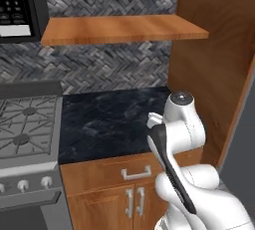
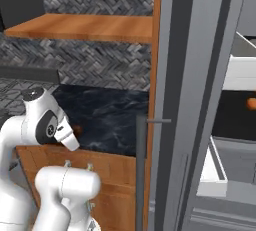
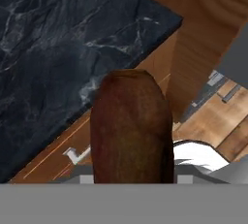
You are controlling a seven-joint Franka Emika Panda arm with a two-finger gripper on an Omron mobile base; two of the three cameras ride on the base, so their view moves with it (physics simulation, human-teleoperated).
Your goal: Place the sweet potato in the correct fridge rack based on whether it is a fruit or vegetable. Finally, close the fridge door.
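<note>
Gripping the sweet potato (image 3: pixel 131 128), the jaws are closing narrowly on it and holding it up off the dark marble worktop (image 3: pixel 53 39), above the worktop's front edge and the wooden cabinets (image 1: pixel 99 194), with the fridge door (image 2: pixel 197 100) standing open alongside.

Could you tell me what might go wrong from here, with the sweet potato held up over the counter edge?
1. The gripper is shut on the sweet potato, which hangs past the edge of the black counter; a slip would probably drop it to the floor.
2. The grey fridge door stands edge-on between the arm and the shelves, so a wide swing might clip it.
3. An orange ball already sits inside; that shelf may be the wrong one.
</note>
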